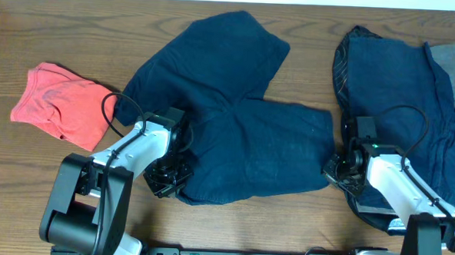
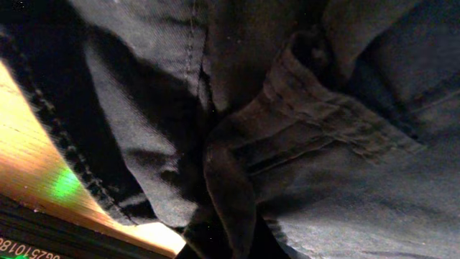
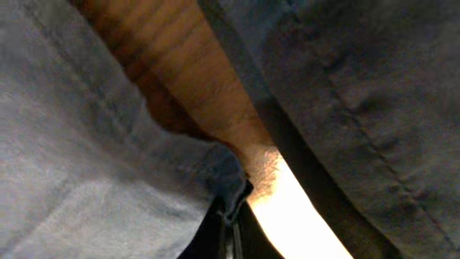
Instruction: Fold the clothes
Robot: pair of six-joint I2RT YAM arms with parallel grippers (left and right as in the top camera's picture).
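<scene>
Dark navy shorts (image 1: 235, 120) lie spread across the middle of the table, waistband toward the left. My left gripper (image 1: 167, 179) is at the waistband's front left corner and is shut on a fold of the fabric (image 2: 230, 194). My right gripper (image 1: 335, 169) is at the front right corner and is shut on the edge of the shorts (image 3: 233, 198). Both wrist views are filled with dark cloth.
A crumpled red garment (image 1: 59, 105) lies at the left. A pile of dark blue clothes (image 1: 406, 89) with a grey piece lies at the right, next to my right arm. Bare wood (image 3: 302, 216) shows between the shorts and that pile.
</scene>
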